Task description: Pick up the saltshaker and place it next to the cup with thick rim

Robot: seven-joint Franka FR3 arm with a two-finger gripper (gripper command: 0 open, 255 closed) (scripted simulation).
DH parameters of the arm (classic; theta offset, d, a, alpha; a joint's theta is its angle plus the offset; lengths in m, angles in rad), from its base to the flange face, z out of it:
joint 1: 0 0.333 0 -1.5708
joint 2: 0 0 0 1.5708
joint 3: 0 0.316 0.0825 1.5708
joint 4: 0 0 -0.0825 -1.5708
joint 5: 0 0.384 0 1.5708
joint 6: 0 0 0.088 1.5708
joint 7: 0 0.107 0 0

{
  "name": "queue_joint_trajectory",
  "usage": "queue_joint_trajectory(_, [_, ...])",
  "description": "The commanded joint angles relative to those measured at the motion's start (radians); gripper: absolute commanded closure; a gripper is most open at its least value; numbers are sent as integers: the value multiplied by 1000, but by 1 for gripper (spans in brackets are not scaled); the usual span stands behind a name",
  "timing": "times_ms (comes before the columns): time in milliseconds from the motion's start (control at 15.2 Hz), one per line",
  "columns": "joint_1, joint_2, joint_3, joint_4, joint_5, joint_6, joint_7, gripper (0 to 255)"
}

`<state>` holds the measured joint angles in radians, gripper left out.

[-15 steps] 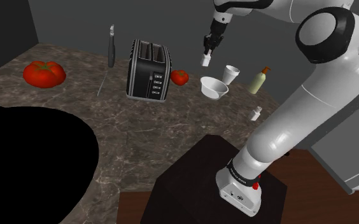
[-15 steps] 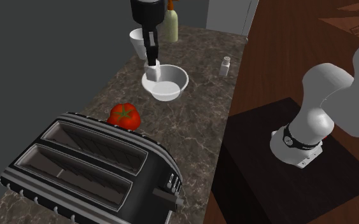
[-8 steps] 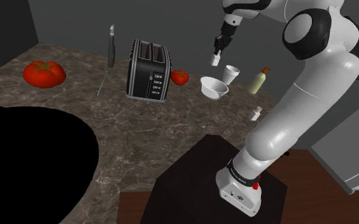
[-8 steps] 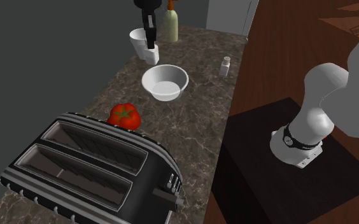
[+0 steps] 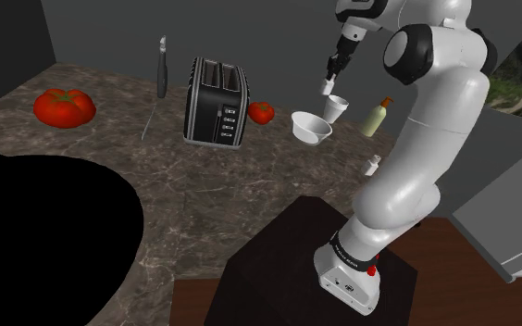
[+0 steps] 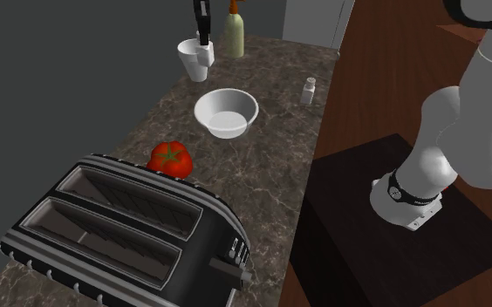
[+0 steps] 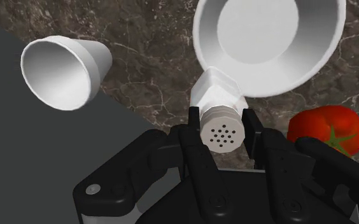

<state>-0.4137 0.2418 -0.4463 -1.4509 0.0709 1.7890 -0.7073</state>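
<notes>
Jaws clamped on the sides of a white saltshaker (image 7: 221,124), perforated cap toward the wrist camera. Held in the air over the back edge of the marbled tabletop (image 5: 204,185), near the white thick-rimmed cup (image 7: 63,70), with a white bowl (image 7: 270,44) just beside. Likely risks on lowering: clipping the cup's rim and toppling it, landing in the bowl, or tipping the shaker on release.
</notes>
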Motion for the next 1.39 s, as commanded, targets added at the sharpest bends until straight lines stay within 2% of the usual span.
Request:
queue_joint_trajectory(0, [-42, 61, -11, 82, 34, -26, -50, 255])
queue_joint_trajectory(264, [-149, 204, -20, 282, 108, -94, -136, 255])
queue_joint_trajectory(396, [-218, 295, -16, 423, 148, -147, -173, 255])
queue_joint_trajectory(1320, [-171, 248, -16, 156, 132, 72, -180, 255])
